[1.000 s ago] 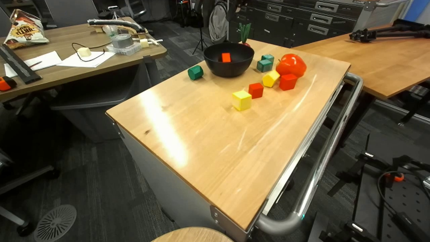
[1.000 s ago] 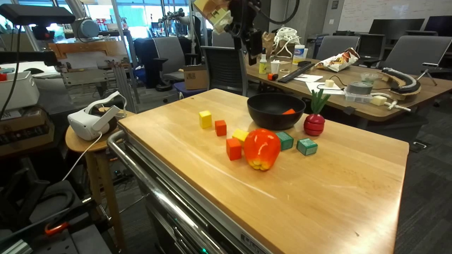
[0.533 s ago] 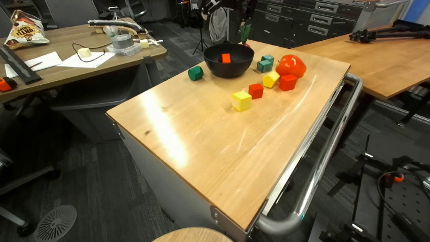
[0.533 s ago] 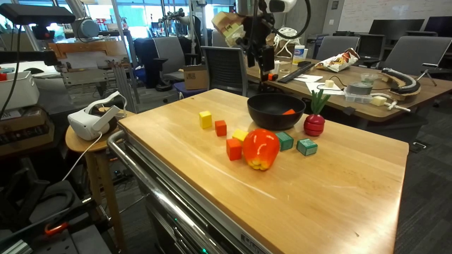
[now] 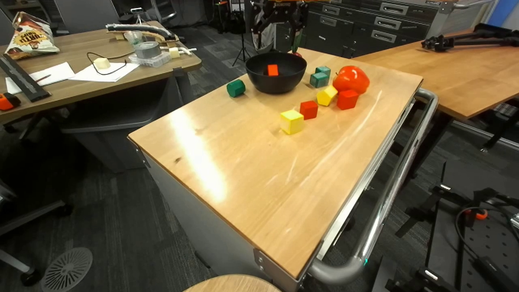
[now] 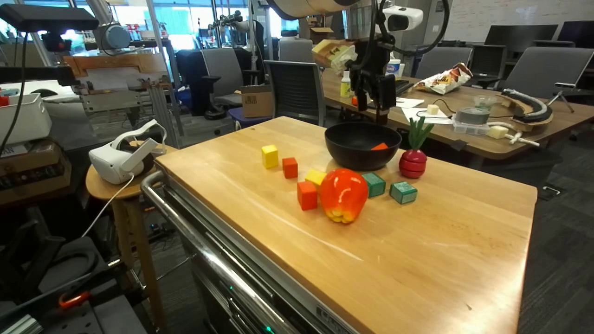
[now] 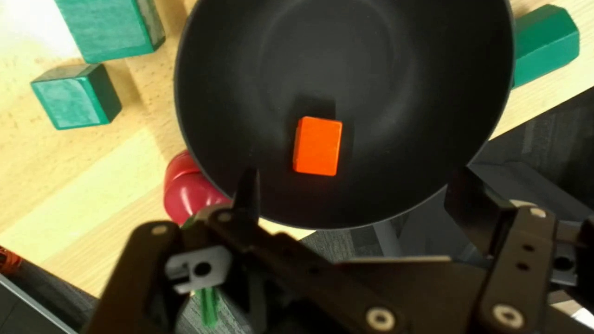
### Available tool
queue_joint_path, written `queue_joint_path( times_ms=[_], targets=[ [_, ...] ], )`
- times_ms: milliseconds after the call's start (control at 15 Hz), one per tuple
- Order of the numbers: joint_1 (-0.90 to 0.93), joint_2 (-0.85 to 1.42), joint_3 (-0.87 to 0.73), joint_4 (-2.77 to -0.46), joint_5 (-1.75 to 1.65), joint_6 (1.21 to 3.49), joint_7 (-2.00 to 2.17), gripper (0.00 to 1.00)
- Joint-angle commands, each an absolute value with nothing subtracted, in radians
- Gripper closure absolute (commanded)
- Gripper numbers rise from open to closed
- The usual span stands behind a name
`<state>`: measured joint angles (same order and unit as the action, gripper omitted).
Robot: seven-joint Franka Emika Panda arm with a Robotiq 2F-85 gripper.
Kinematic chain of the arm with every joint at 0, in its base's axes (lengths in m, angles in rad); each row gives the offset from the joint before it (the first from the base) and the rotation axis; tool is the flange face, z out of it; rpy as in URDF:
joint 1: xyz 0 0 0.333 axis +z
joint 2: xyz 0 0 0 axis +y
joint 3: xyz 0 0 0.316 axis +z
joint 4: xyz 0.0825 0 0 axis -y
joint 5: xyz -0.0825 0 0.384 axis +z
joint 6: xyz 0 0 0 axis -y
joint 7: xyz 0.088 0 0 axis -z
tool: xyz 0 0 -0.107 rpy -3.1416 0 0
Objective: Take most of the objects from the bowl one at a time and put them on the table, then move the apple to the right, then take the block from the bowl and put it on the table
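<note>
Inside the black bowl (image 7: 352, 74), one red-orange block (image 7: 317, 146) lies off-centre, on the side nearer the pincer (image 7: 357, 195) in the wrist view. The bowl stands upright on the table (image 5: 243, 162), one edge of which carries a metal rail (image 5: 389, 198).

The pincer is located above the bowl, apart from the block. Its two fingers point downward in both exterior views and are spread wide apart. In the wrist view, one finger overlaps the rim beside the toy radish (image 7: 190, 190); the other finger overlaps the rim farther along.

The apple (image 6: 344, 197) is on the table, toward the railed edge. A red block (image 6: 307, 195) is just beside it; contact between the two cannot be determined. A five-sided yellow block (image 5: 327, 95) lies near both. A second red block (image 5: 309, 110) and a yellow cube (image 5: 292, 121) follow in line, just beside each other.

One green block (image 6: 373, 185) is between the apple and the bowl. A second green block (image 6: 403, 192) is just beside it, nearer the toy radish. The toy radish stands upright just beside the bowl. A hexagonal green block (image 5: 236, 88) lies just beside the bowl, on the side away from the other green blocks.
</note>
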<state>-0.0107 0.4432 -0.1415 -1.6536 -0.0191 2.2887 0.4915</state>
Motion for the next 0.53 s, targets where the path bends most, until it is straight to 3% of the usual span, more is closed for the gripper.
queue_joint_path(
  times_ms=[0, 467],
  targets=[
    [0.010, 0.533, -0.150, -1.551, -0.029, 2.273, 0.535, 0.00],
    [0.015, 0.628, -0.174, -1.497, -0.028, 2.289, 0.609, 0.00]
  ],
)
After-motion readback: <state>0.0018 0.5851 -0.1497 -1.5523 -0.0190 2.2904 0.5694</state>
